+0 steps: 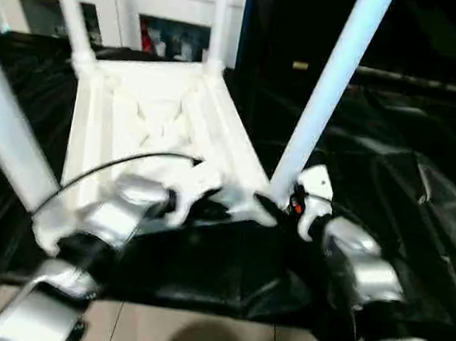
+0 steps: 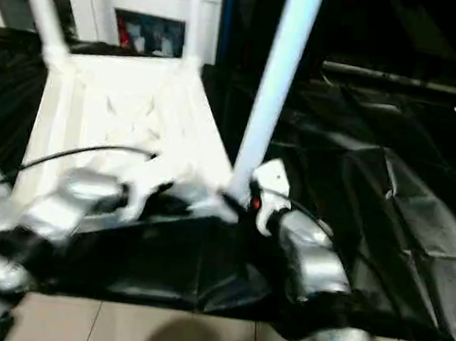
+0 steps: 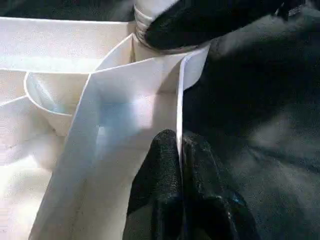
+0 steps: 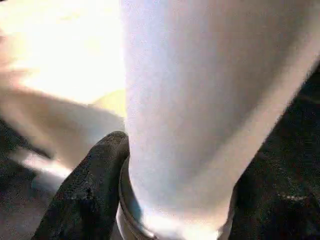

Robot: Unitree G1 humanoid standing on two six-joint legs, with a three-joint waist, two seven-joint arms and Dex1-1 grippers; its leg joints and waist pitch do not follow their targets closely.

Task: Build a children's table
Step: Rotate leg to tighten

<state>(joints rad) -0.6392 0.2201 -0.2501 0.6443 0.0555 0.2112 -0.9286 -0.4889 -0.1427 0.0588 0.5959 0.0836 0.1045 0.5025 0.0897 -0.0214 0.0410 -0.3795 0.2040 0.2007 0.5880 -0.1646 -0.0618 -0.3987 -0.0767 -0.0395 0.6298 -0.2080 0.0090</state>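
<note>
top: we see the white plastic tabletop lying upside down, ribbed underside up, on the black-draped work table, its near edge close to that table's near edge | legs: four white tapered tubes standing up from the corner sockets | near-right leg: leaning slightly right, threaded base at its socket

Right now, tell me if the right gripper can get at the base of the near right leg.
Probably yes. The right gripper already has its black fingers either side of the near right leg at its threaded base, nothing between them. The left gripper pinches the tabletop's rim nearby, clear of it.
</note>
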